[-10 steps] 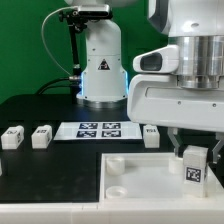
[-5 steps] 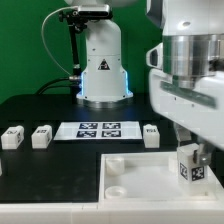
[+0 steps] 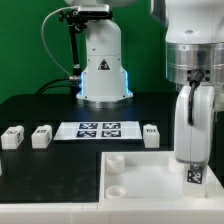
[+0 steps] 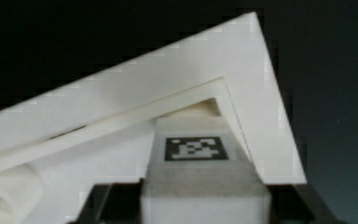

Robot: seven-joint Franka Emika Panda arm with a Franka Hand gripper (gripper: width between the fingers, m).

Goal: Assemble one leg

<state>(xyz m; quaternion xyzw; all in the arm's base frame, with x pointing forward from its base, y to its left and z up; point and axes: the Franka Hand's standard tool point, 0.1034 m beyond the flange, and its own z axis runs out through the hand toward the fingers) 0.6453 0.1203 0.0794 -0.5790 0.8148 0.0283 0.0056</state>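
Observation:
My gripper (image 3: 194,172) is shut on a leg (image 3: 195,175), a small white block with a black-and-white tag, and holds it upright over the corner of the large flat white square piece (image 3: 140,180) at the exterior view's right. In the wrist view the leg (image 4: 201,160) fills the gap between the dark fingers (image 4: 112,205), with the white piece's corner (image 4: 211,70) beyond it. Three more legs lie on the black table: two (image 3: 11,137) (image 3: 41,136) at the exterior view's left and one (image 3: 151,134) beside the marker board.
The marker board (image 3: 98,129) lies flat on the table in front of the robot base (image 3: 100,65). The white square piece has round corner sockets (image 3: 117,161). My arm's large white body fills the exterior view's upper right.
The wrist has rotated, so the gripper now looks narrow instead of broad. The held leg has stayed over the same corner of the white piece.

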